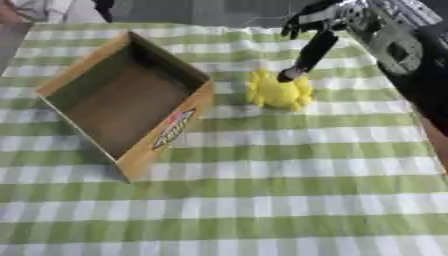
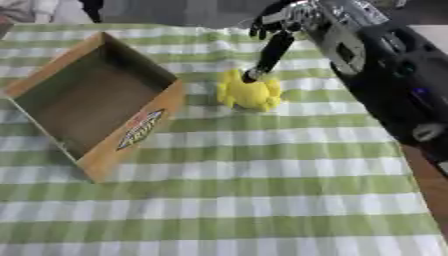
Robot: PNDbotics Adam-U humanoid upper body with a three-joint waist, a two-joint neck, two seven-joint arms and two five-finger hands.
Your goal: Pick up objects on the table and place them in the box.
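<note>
The yellow object (image 1: 279, 91) is seen on the table (image 1: 262, 200), just right of the open box (image 1: 122, 107). The right robot hand (image 1: 313, 30) is held above it, one straight finger hovering over its top; nothing is grasped.

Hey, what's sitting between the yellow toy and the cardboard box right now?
Nothing: only a short bare strip of the green checked tablecloth separates the yellow toy from the cardboard box, clearest in the left eye view.
</note>
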